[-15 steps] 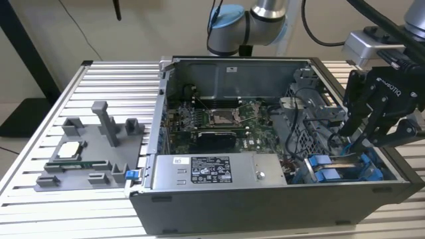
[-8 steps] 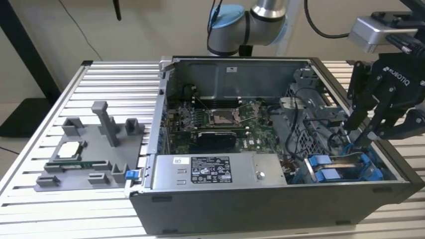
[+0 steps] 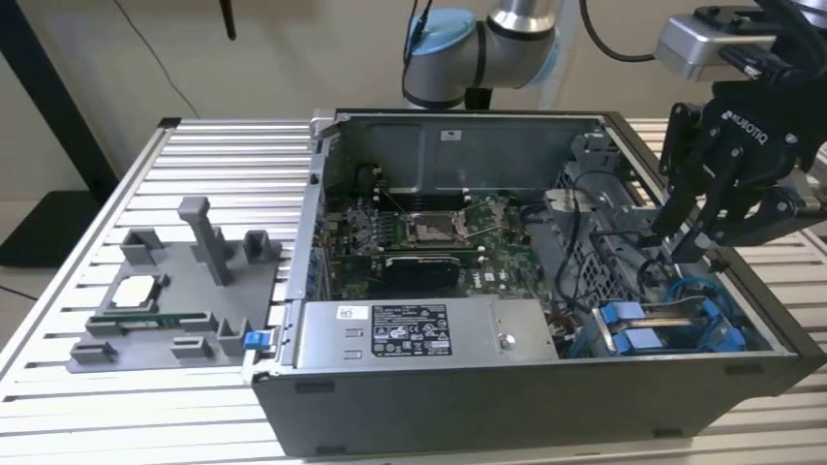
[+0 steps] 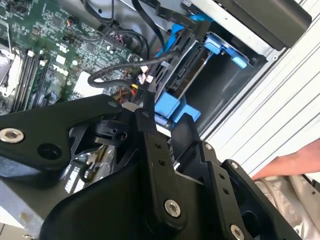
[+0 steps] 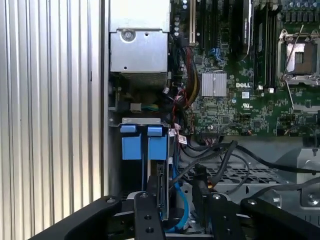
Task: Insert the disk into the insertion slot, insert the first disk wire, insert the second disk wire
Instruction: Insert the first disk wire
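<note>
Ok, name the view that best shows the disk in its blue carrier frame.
The second wrist view: the silver-grey disk in its blue plastic frame is close and edge-on, seated in the grey metal cage. The exterior view shows it far off among cables; the first wrist view shows two blue tabs there.

Soft, even indoor light gives only faint shadows. The ribbed tabletop (image 3: 77,387) looks pale and bright in the exterior view and nearly washes out in the second wrist view. The interior of the open computer case (image 3: 517,417) is in shade, deepest around the insertion slot (image 3: 665,329). The heatsink (image 5: 214,84) glints in the first wrist view.
</note>
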`<move>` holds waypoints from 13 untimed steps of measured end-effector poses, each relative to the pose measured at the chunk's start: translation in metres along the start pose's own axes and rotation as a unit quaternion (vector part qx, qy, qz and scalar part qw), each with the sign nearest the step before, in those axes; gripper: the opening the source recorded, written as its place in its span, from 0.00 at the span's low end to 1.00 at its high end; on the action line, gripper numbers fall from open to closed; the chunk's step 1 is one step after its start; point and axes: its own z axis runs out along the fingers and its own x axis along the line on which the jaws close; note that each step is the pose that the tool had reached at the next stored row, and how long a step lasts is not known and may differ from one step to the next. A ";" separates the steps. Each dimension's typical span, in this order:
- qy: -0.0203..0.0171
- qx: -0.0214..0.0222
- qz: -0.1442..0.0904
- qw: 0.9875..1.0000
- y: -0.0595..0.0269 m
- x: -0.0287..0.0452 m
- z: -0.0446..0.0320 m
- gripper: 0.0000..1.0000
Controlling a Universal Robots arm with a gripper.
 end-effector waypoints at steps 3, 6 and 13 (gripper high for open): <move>0.000 0.000 0.000 1.000 0.0032 -0.0067 0.0001 1.00; 0.000 0.000 0.000 1.000 0.0069 -0.0087 0.0005 1.00; 0.001 0.014 -0.027 1.000 0.0085 -0.0088 0.0038 1.00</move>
